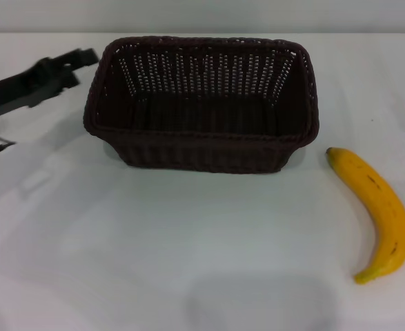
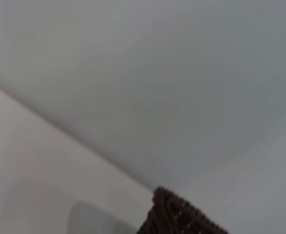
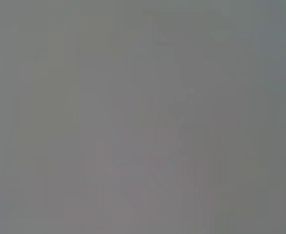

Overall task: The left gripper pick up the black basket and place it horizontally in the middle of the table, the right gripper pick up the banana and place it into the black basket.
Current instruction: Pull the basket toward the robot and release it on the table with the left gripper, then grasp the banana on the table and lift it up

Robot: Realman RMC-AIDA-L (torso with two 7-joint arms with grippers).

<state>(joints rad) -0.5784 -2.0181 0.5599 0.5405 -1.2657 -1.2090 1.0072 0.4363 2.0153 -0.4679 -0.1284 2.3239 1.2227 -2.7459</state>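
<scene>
The black basket (image 1: 202, 103) stands upright on the white table (image 1: 154, 234), long side across the view, at the middle back. It is empty. My left gripper (image 1: 82, 67) hovers just off the basket's left end, apart from its rim, open and empty. A corner of the basket also shows in the left wrist view (image 2: 181, 218). The banana (image 1: 378, 210) lies on the table to the right of the basket, in front of its right corner, not touching it. My right gripper is out of view, and the right wrist view shows only plain grey.
The left arm's body (image 1: 9, 93) reaches in from the left edge. A grey wall (image 1: 202, 14) runs behind the table's far edge. Bare tabletop lies in front of the basket.
</scene>
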